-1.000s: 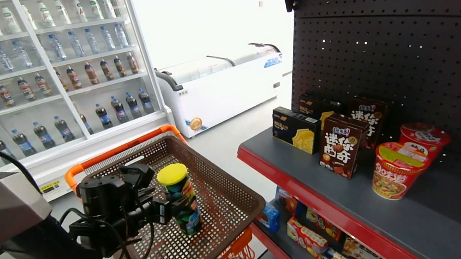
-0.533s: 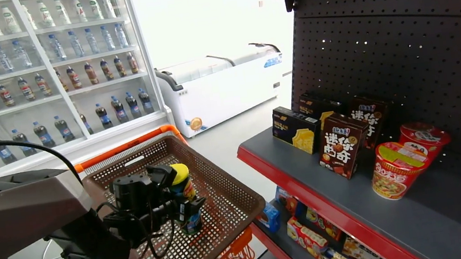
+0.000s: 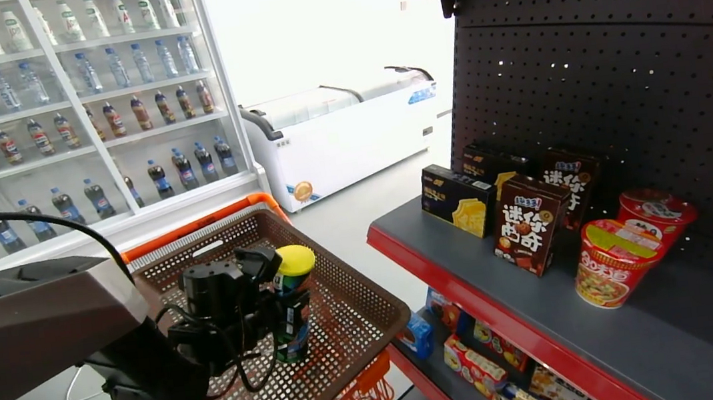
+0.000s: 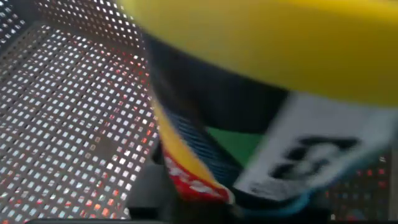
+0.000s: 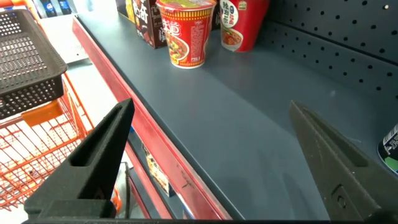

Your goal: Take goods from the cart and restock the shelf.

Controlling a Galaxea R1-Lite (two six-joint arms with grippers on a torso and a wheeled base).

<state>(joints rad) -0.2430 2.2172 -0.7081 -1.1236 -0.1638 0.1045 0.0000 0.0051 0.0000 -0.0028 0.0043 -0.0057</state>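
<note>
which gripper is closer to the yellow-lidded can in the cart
Left. The left gripper grips the yellow-lidded can in the cart basket; the right gripper hangs open over the shelf, far off.

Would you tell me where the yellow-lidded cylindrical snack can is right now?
In the head view, the yellow-lidded cylindrical snack can is at lower left, inside the brown perforated cart basket, held by the left gripper, left of the grey shelf.

Bold white lettering on the brown boxes (image 3: 527, 224), none clearly legible.
</note>
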